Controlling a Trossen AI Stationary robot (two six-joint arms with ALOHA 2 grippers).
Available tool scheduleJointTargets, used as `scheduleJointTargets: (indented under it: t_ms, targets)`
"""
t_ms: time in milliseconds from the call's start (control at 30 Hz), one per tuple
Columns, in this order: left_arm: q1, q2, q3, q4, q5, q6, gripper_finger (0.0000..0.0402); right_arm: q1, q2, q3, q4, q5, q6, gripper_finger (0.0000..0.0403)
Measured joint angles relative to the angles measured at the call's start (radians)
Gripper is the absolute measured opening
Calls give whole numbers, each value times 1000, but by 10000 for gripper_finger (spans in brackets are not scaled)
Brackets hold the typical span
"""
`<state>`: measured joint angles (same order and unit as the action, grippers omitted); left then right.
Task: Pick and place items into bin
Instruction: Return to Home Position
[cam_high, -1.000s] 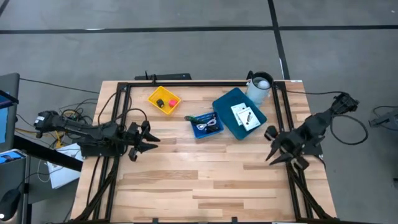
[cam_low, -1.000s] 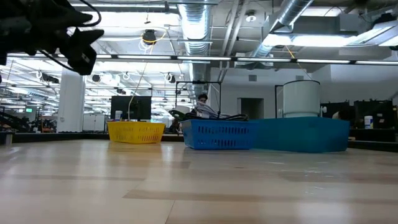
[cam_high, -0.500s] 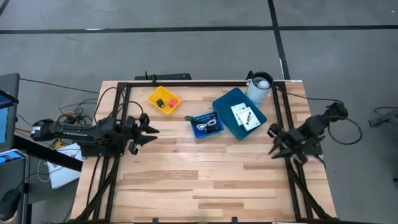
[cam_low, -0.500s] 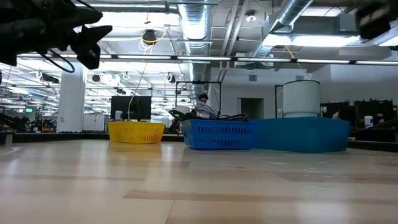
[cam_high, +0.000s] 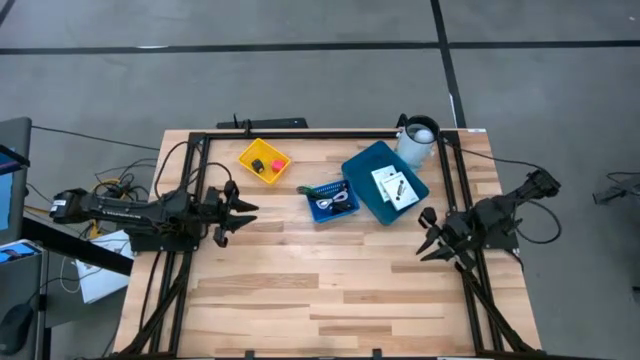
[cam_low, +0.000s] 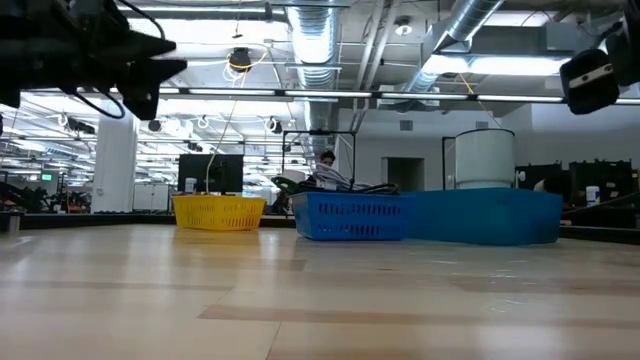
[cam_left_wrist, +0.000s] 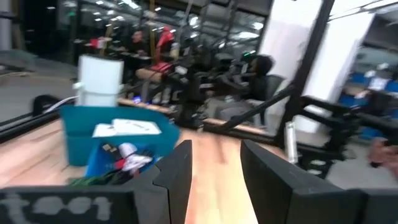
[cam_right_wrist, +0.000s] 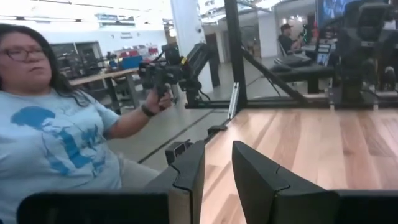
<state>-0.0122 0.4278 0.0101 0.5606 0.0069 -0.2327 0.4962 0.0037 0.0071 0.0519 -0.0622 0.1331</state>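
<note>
The right pincer (cam_high: 427, 236) has edged left over the pale wooden desk (cam_high: 300, 290). It and the left pincer (cam_high: 238, 212) hang spread, empty: the blue plastic bin (cam_low: 350, 215) looks filled.

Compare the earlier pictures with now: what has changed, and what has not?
The right end effector came into the low view, top right; the left end effector edged toward the yellow bin. Nothing grasped or released. Neither it nor the blue bin moved.
</note>
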Motion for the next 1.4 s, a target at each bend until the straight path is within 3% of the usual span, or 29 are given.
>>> scheduleJointTargets:
  t_ms: [133,333,500,1000,1067,1233,1400]
  targets:
    - [-15,6,-1,-3,-40,20,125,-1,7,0,-23,10,20,75]
    - [-15,4,-2,-18,11,37,126,13,13,0,-29,5,-34,75]
    - [-16,4,-2,-72,14,-53,125,13,15,0,-29,9,-14,75]
    - [-16,6,-3,-533,8,-70,125,13,15,-1,-30,11,-2,75]
    - [-16,11,0,-536,-16,-64,126,13,15,-1,-30,11,-2,75]
    - [-17,-69,1,-533,-34,-67,125,13,15,-1,-30,11,-1,75]
    - [-17,-233,1,-534,-31,-72,125,13,15,-2,-30,11,-1,75]
